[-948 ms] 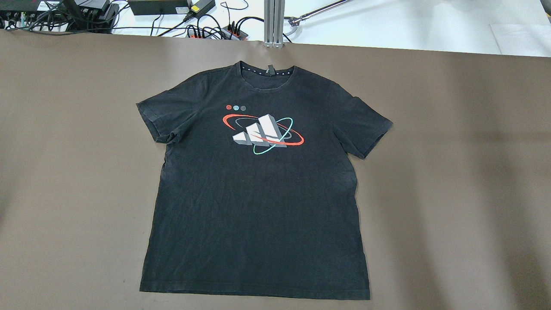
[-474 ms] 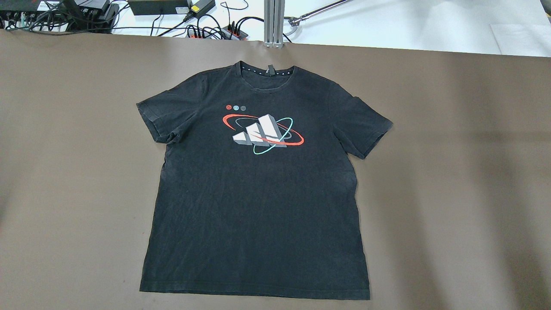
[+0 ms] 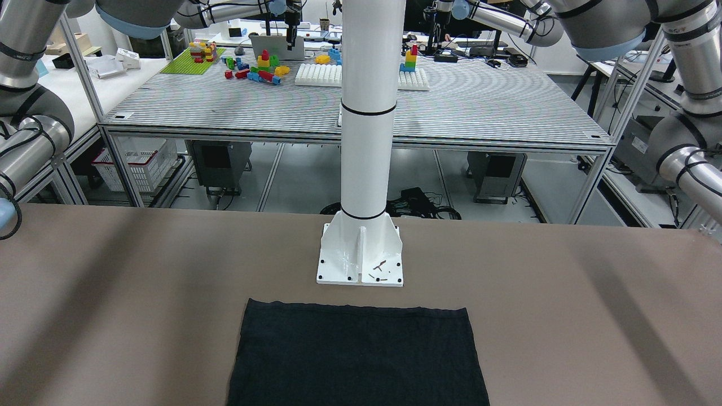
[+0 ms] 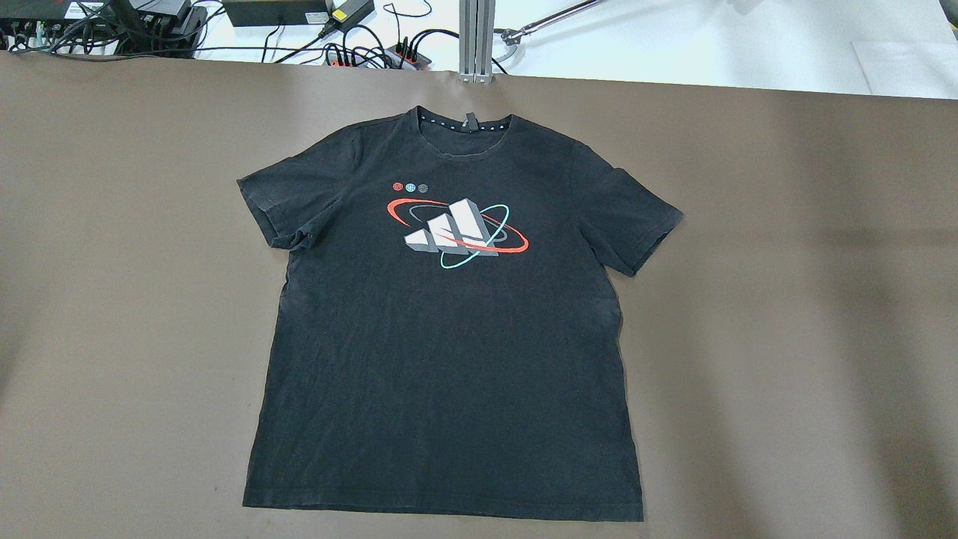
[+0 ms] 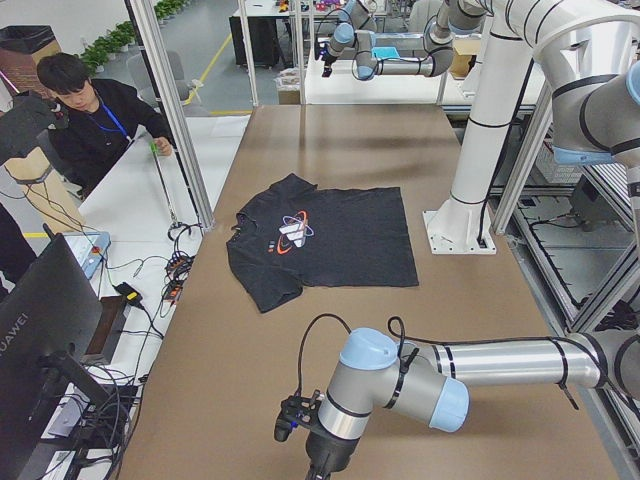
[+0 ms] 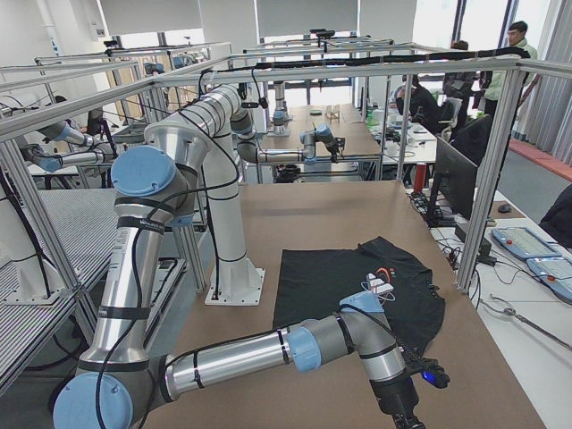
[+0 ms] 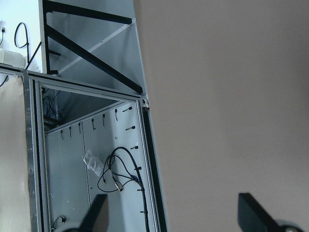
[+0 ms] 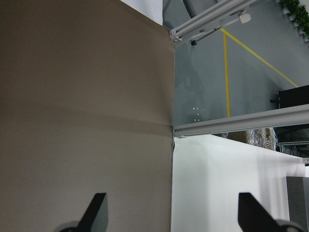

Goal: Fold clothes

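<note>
Black T-shirt (image 4: 449,352) is laid flat, front up, at the centre of the brown table (image 4: 786,299). In the overhead view the collar (image 4: 464,131) is pointed to 12 o'clock and the hem to 6 o'clock, with the short sleeves spread out to about 10 and 2 o'clock. A white, red and teal print (image 4: 456,228) is seen on the chest. No fold is seen in the shirt. In the front-facing view only the hem end of the shirt (image 3: 355,355) is shown, with the white pillar (image 3: 366,113) and its base plate (image 3: 361,265) just at 12 o'clock of it, apart from the cloth.

Left gripper (image 7: 174,217) is seen in its wrist view with fingers (image 7: 96,212) spread wide and nothing between them; bare table and an aluminium frame are seen below it. Right gripper (image 8: 174,217) is likewise spread wide and empty, held over the table's edge, with grey floor at 1 o'clock. No cloth is seen in either wrist view.

In the side views the left arm (image 5: 400,385) and the right arm (image 6: 268,349) are held high over the table ends, well apart from the shirt. Cables (image 4: 359,52) are seen past the table's far edge, at 11 o'clock of the collar. A person (image 5: 95,120) is seated at the side desk.
</note>
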{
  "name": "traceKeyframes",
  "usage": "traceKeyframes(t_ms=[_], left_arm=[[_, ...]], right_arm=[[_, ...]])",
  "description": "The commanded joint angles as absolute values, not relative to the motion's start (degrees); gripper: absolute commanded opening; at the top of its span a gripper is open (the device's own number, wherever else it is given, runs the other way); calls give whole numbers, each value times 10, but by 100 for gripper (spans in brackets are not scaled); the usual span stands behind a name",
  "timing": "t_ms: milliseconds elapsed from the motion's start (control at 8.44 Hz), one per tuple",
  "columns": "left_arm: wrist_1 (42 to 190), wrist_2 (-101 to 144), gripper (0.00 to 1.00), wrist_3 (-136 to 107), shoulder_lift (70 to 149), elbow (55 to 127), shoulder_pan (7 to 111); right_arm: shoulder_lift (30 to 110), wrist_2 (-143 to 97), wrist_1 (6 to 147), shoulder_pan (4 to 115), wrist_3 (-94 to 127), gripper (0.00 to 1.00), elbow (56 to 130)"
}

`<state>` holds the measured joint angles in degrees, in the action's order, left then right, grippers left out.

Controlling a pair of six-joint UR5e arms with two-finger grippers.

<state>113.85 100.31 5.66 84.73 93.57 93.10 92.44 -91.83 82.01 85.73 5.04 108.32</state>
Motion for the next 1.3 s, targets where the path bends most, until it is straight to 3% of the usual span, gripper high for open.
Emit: traceKeyframes(t_ms=[0, 711, 1185], left_arm=[[1141, 1000, 94, 58, 871, 939, 932], [1232, 1026, 94, 31, 877, 918, 930], [1234, 1149, 94, 26, 989, 832, 900]], right_arm=[[927, -925, 795, 854, 55, 95, 1080], [932, -926, 763, 843, 54, 95, 1081], [838, -927, 764, 737, 87, 91, 1014]])
